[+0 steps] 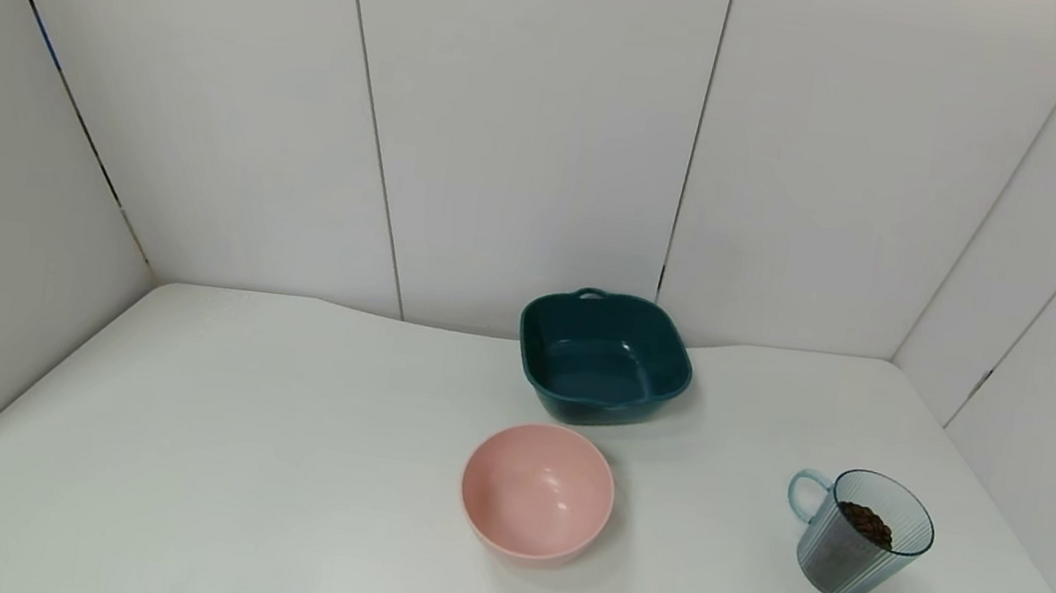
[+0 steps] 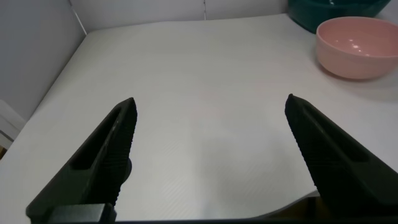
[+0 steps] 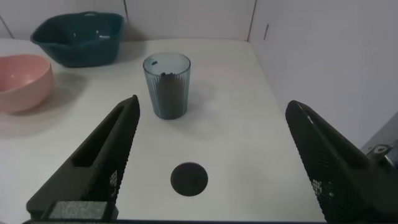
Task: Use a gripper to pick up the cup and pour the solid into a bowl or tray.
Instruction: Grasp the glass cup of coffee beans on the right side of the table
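The cup (image 1: 857, 534) holding the solid (image 1: 866, 523) stands upright well right of the pink bowl (image 1: 537, 491), the left gripper (image 2: 210, 134) spreads wide at the table's front well left of that bowl, and the right gripper (image 3: 212, 143) gapes wide short of the cup, apart.
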